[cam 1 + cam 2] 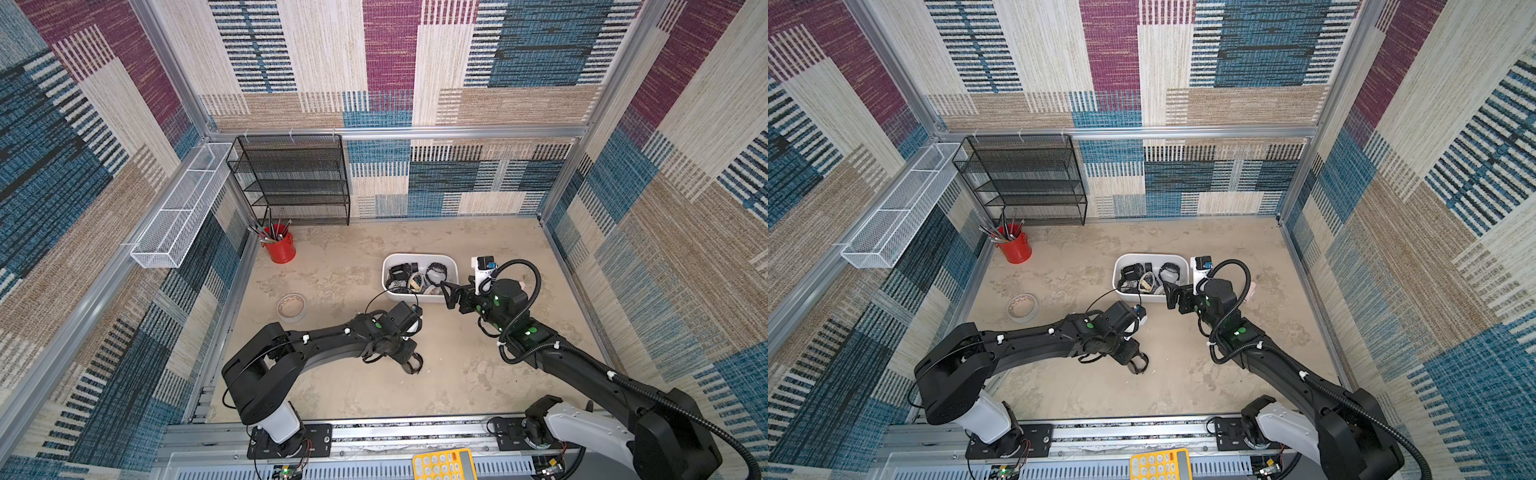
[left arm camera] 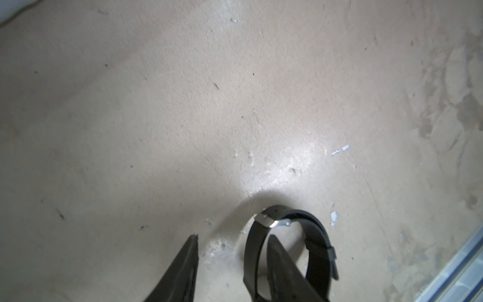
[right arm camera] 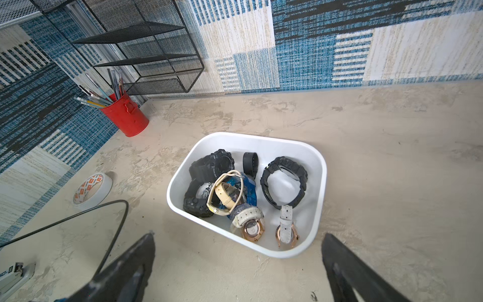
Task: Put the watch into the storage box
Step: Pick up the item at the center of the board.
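A black-strapped watch (image 2: 317,235) with a silver buckle stands on its edge on the table, in front of the storage box; both top views show it (image 1: 417,368) (image 1: 1140,366). My left gripper (image 2: 233,236) is down over it, open. One finger is inside the strap loop and the other (image 2: 188,261) is outside, a gap away from the strap. The white storage box (image 3: 261,142) (image 1: 419,256) holds several watches. My right gripper (image 3: 239,235) (image 1: 451,295) hovers open at the box's near right corner, holding nothing.
A red pen cup (image 1: 279,247) stands at the back left, with a black mesh shelf (image 1: 291,178) behind it. A white wire tray (image 1: 183,208) hangs on the left wall. A tape roll (image 1: 292,307) lies left of the box. A yellow calculator (image 1: 444,465) sits at the front edge.
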Action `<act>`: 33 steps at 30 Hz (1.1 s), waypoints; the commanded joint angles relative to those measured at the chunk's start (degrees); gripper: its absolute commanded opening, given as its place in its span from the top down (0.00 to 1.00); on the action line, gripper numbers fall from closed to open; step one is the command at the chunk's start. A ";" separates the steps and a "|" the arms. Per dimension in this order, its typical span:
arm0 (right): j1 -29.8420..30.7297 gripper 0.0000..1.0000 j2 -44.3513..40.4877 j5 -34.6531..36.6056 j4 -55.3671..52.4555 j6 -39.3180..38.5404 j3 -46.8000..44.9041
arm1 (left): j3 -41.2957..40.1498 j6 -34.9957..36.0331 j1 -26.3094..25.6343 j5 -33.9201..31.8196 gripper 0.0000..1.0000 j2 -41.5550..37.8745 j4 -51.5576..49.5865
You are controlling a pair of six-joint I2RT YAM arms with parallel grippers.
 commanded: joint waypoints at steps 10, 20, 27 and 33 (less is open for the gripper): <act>-0.06 0.00 -0.03 1.63 1.43 -0.11 -0.60 | 2.23 1.62 -0.12 0.71 0.84 3.36 -1.40; -0.06 0.01 -0.58 1.58 2.17 0.29 -1.69 | 3.72 0.16 -0.07 0.99 1.00 2.89 0.36; -0.06 0.00 -1.57 1.29 2.57 0.71 -3.20 | 7.54 0.84 0.40 -0.29 1.00 2.90 0.98; -0.02 0.00 -2.51 0.61 2.31 0.67 -4.10 | 12.31 2.51 1.27 -0.64 1.00 4.74 1.88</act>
